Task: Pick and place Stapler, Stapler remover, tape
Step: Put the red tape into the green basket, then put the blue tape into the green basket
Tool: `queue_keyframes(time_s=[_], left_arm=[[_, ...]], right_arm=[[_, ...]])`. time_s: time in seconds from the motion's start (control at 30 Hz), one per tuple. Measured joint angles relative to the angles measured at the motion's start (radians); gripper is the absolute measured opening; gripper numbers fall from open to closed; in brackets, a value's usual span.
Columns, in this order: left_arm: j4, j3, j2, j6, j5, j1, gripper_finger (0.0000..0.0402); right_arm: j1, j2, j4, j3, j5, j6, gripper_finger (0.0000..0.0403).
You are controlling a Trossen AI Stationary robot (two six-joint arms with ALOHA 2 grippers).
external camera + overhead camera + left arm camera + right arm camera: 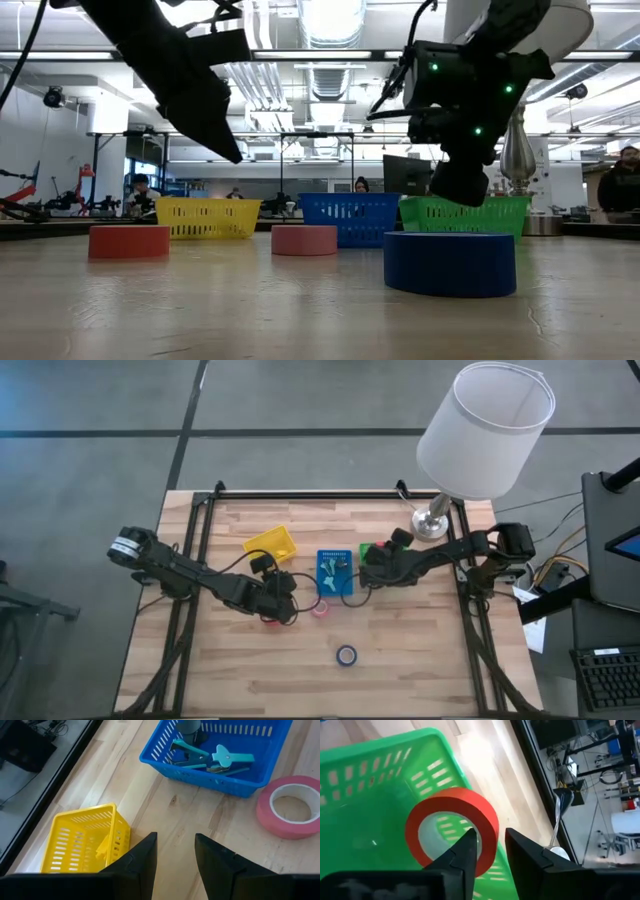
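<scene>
My right gripper (487,852) is shut on a red tape roll (452,827) and hovers over the green basket (378,550) (375,795), as the low view also shows (460,185). My left gripper (175,855) is open above the bare table between the yellow basket (80,842) and the blue basket (220,755). It touches nothing. Teal stapler removers (220,760) lie in the blue basket. A pink roll (290,805), a second red roll (129,241) and a blue roll (346,655) lie flat on the table. My right gripper holds the red roll by the ring's wall (487,827), one finger (465,852) inside the hole and the other outside. The fingers come from above, slanting down. The roll is lifted clear over the green basket, tilted with its hole facing down at a slant.
A lamp with a white shade (485,430) stands by its metal base (432,525) at the table's far right corner. The three baskets sit in a row across the table's middle. Bare wood lies toward the near edge around the blue roll.
</scene>
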Motion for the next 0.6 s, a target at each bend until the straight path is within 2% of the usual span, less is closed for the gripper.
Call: queue_keyframes(time_s=[0.2, 0.4, 0.6], left_arm=[[0.007, 0.0, 0.0, 0.0, 0.0, 0.0, 0.0135], [0.007, -0.001, 0.0, 0.0, 0.0, 0.0, 0.0135], [0.007, -0.001, 0.0, 0.0, 0.0, 0.0, 0.0135]], right_arm=[[0.001, 0.0, -0.001, 0.026, -0.006, 0.0, 0.0126], [0.009, 0.0, -0.019, 0.112, -0.128, -0.047, 0.014], [0.044, -0.001, -0.089, 0.216, -0.13, -0.041, 0.0148]])
